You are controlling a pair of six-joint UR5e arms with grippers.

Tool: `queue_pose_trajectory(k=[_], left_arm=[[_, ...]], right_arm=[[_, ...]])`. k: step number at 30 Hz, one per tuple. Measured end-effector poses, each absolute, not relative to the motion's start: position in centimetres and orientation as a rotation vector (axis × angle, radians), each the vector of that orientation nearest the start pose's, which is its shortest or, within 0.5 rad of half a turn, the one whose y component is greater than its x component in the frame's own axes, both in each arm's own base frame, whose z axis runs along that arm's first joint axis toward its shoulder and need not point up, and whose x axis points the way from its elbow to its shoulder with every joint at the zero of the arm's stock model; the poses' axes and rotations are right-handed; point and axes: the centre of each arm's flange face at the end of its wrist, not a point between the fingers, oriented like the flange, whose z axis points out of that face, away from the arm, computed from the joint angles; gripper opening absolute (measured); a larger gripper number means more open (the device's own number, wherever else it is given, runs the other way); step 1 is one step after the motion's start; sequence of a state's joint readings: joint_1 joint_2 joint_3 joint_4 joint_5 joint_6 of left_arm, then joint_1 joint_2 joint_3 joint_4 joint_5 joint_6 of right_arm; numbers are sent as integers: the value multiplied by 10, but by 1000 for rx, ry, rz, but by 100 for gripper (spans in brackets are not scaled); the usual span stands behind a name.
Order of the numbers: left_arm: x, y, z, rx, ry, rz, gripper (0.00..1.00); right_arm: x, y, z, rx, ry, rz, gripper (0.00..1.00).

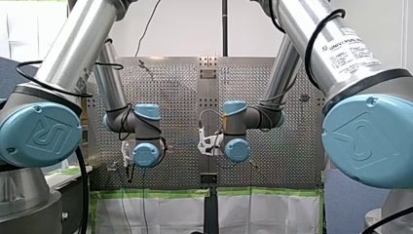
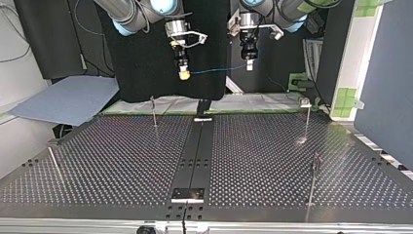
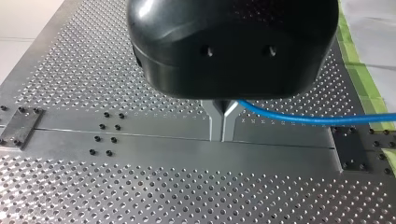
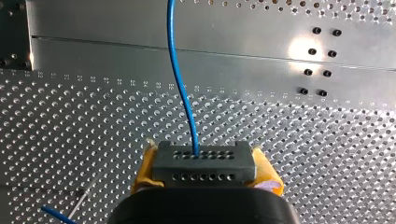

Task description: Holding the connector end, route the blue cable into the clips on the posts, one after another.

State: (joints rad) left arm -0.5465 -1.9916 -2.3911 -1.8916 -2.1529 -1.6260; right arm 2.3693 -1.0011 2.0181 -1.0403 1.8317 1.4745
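Yellow-padded right gripper [image 4: 205, 164] clamps the connector [image 4: 204, 157] while left gripper [image 3: 222, 132] pinches the blue cable [image 3: 299, 118].

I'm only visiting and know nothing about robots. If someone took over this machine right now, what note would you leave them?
My right gripper: shut on the dark connector, with a yellow pad on each side.
My left gripper: shut on the blue cable, further along it.
Both are held high, and the cable spans the air between them, above the perforated table.
Done: the cable is lifted and held.
Left: all the routing. No cable touches any of the posts.
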Motion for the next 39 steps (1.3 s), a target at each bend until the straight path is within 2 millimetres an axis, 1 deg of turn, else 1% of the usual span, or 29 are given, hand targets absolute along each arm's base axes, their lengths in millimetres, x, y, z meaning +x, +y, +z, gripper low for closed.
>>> queue_pose_trajectory(k=[25,29,36,39], left_arm=[[287,-267,79,-69,1566,-18,0],[283,-265,71,-42,1606,-3,0],[279,-263,66,-25,1639,13,0],[279,-263,66,-24,1641,14,0]], right_arm=[[458,-295,89,1592,-811,1542,0],[458,-288,76,1633,-814,1517,0],[453,-281,42,1702,-827,1461,0],[452,-280,37,1711,-828,1453,0]])
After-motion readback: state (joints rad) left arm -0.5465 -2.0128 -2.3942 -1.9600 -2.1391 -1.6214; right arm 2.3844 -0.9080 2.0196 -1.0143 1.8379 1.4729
